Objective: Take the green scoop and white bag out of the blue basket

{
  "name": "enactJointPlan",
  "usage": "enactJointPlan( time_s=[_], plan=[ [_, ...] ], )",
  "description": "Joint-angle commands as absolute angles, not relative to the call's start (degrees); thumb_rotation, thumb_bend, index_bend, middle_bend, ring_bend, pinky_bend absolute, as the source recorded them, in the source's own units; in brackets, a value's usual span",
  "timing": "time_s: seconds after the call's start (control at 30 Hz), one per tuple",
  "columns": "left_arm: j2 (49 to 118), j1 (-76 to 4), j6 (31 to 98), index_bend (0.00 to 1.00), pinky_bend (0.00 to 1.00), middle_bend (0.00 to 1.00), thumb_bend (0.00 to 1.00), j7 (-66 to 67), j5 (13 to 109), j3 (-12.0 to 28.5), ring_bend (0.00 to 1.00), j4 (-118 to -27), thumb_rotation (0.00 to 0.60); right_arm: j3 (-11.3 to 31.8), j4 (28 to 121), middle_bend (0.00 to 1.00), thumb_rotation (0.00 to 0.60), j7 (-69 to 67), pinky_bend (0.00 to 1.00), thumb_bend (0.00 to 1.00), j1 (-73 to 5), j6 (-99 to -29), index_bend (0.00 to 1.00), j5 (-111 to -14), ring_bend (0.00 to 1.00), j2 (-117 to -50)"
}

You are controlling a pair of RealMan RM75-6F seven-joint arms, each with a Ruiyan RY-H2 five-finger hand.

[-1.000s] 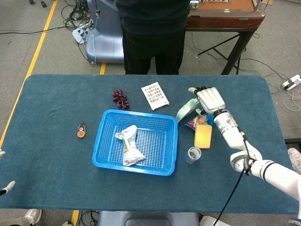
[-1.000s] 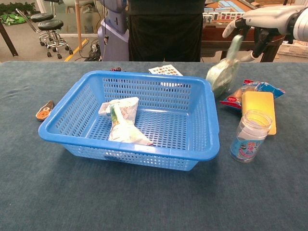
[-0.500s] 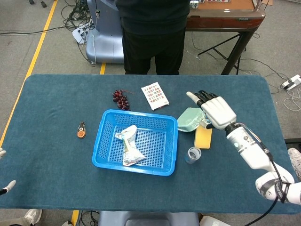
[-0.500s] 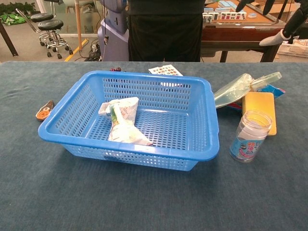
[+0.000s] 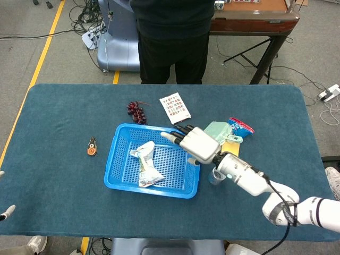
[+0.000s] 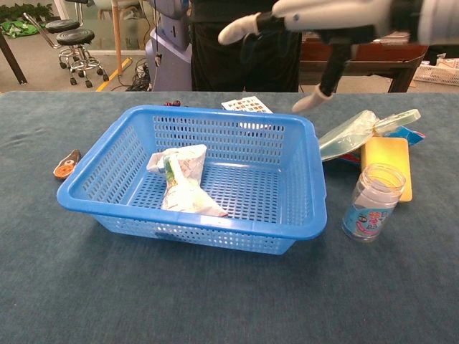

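Observation:
The blue basket [image 5: 122, 180] [image 6: 315, 186] sits mid-table with the white bag [image 5: 145, 164] [image 6: 181, 179] lying inside it. Outside the basket, to its right, the pale green scoop [image 5: 217, 130] [image 6: 351, 132] lies on the table against a yellow block. My right hand [image 5: 195, 143] [image 6: 323, 18] hovers above the basket's right rear part, fingers spread and holding nothing. Of my left hand [image 5: 4, 212] only fingertips show at the left edge of the head view, too little to judge.
A yellow block [image 5: 231, 151] [image 6: 387, 161], a small jar [image 5: 218, 174] [image 6: 373, 202] and a red-blue snack packet [image 5: 241, 126] crowd the basket's right side. Grapes [image 5: 136, 111], a printed card [image 5: 175, 108] and an orange tool [image 5: 92, 146] [image 6: 66, 163] lie around. A person stands behind the table.
My right hand let go of the green scoop, which now lies right of the basket, and swung left to hover over the basket.

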State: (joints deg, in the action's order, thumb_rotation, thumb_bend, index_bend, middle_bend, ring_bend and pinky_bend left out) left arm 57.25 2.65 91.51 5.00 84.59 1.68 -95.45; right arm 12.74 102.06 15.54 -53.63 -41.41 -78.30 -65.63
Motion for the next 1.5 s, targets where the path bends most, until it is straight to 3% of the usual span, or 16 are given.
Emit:
enactJointPlan(
  time_s=[0.03, 0.3, 0.53, 0.73, 1.17, 1.3, 1.37, 1.43, 1.5],
  plan=[
    [57.2, 2.7, 91.8, 0.19, 0.16, 0.14, 0.15, 5.0, 84.9, 1.6, 0.15, -95.7, 0.600, 13.0, 98.0, 0.19, 0.600, 19.9, 0.24, 0.12, -58.5, -37.4, 0.00, -75.3, 0.11, -71.4],
    [57.1, 2.7, 91.8, 0.19, 0.16, 0.14, 0.15, 5.2, 85.4, 1.4, 0.15, -96.0, 0.600, 11.6, 92.3, 0.18, 0.600, 25.8, 0.24, 0.00, -64.5, -33.5, 0.00, -71.0, 0.11, -78.9],
    [57.3, 2.5, 91.3, 0.19, 0.16, 0.14, 0.15, 6.0, 86.0, 1.2, 0.15, -96.2, 0.600, 9.8, 86.9, 0.14, 0.600, 29.4, 0.23, 0.00, -68.2, -31.9, 0.00, -68.9, 0.11, -84.6],
    [57.5, 2.4, 91.0, 0.19, 0.16, 0.14, 0.15, 6.1, 85.7, 1.1, 0.15, -96.1, 0.600, 8.2, 81.2, 0.09, 0.600, 31.9, 0.16, 0.00, -70.7, -31.9, 0.00, -68.9, 0.04, -90.0],
    [57.7, 2.8, 90.8, 0.19, 0.16, 0.14, 0.15, 5.6, 84.9, 1.0, 0.15, -95.3, 0.600, 6.7, 71.3, 0.09, 0.600, 33.1, 0.15, 0.00, -73.7, -30.7, 0.00, -67.1, 0.04, -98.2],
    [57.7, 2.9, 90.8, 0.19, 0.16, 0.14, 0.15, 5.3, 84.6, 1.1, 0.15, -95.0, 0.600, 6.9, 69.6, 0.23, 0.600, 32.9, 0.19, 0.01, -74.1, -31.2, 0.14, -66.2, 0.11, -99.4],
    [57.8, 2.9, 90.8, 0.19, 0.16, 0.14, 0.15, 5.2, 84.6, 1.1, 0.15, -95.0, 0.600, 7.1, 68.8, 0.31, 0.600, 32.5, 0.26, 0.07, -74.1, -31.5, 0.22, -65.9, 0.18, -100.0],
    [57.8, 2.9, 90.8, 0.19, 0.16, 0.14, 0.15, 5.1, 84.6, 1.1, 0.15, -94.8, 0.600, 7.1, 67.9, 0.40, 0.600, 32.5, 0.37, 0.17, -74.1, -32.4, 0.38, -66.3, 0.29, -100.6],
    [57.9, 3.0, 90.8, 0.19, 0.16, 0.14, 0.15, 4.9, 84.5, 1.1, 0.15, -94.7, 0.600, 7.2, 67.1, 0.47, 0.600, 32.0, 0.45, 0.21, -73.8, -33.5, 0.49, -66.8, 0.36, -101.1]
  ],
)
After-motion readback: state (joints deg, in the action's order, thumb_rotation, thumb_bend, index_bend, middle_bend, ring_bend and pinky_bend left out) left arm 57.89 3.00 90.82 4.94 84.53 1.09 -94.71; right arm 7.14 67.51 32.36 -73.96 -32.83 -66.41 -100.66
